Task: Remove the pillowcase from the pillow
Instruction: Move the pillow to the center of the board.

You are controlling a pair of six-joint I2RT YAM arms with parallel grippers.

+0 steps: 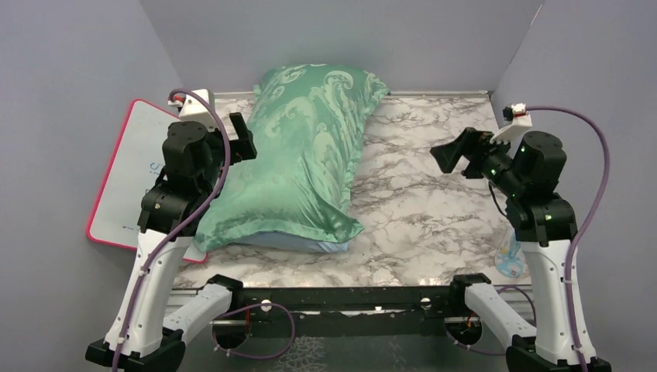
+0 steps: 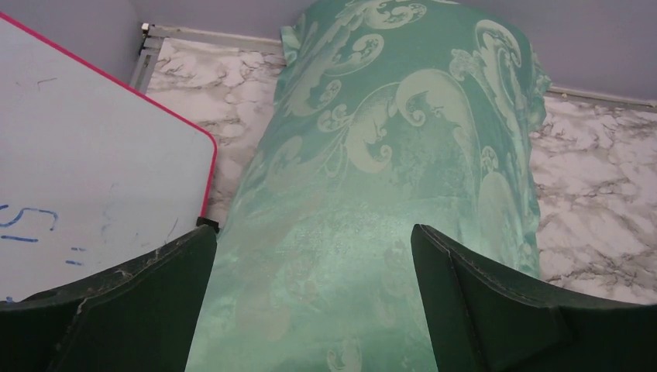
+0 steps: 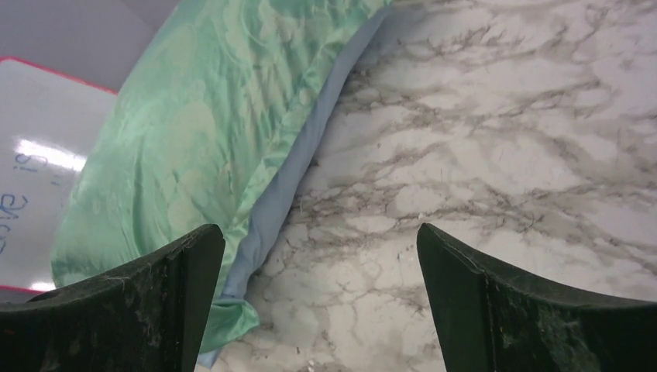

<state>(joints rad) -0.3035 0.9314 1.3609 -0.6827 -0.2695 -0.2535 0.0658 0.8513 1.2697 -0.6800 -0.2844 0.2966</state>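
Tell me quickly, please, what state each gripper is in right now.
Left gripper: open, empty, pointed at the pillowcase.
Right gripper: open, empty, pointed at the table.

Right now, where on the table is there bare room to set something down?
The wide marble tabletop between the pillowcase and the right arm is bare. The left side is crowded: the whiteboard, the left arm and the pillowcase sit close together.

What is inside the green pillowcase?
The pillowcase bulges as if stuffed, but only its green top and a blue edge show. The pillow that fills it is mostly covered, so only that blue edge of it can be seen.
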